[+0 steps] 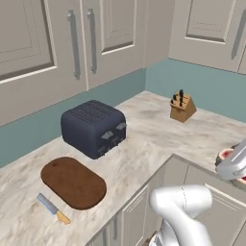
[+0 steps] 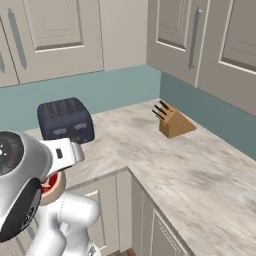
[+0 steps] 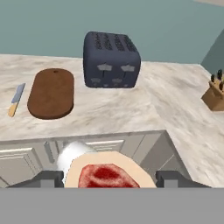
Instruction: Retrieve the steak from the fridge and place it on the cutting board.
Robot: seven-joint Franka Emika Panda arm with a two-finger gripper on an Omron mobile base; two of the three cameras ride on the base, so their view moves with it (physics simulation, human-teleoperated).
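The steak [image 3: 107, 175], a red slab with a pale fat rim, sits between the two dark fingertips of my gripper [image 3: 109, 179], which is shut on it. I hold it in the air in front of the counter edge, above the lower cabinet fronts. The steak [image 1: 224, 156] also peeks out beside the white hand at the right edge of the left base view, and the steak [image 2: 50, 189] shows under the hand in the right base view. The dark brown cutting board [image 1: 73, 182] [image 3: 51, 92] lies bare on the counter, ahead and to the left of the gripper. The fridge is out of view.
A dark blue-grey toaster [image 1: 93, 127] [image 3: 111, 60] stands just behind the board. A small knife [image 1: 53, 208] [image 3: 16, 99] lies left of the board. A wooden knife block [image 1: 182, 106] [image 2: 172, 121] stands in the far corner. Beige wall cabinets hang above.
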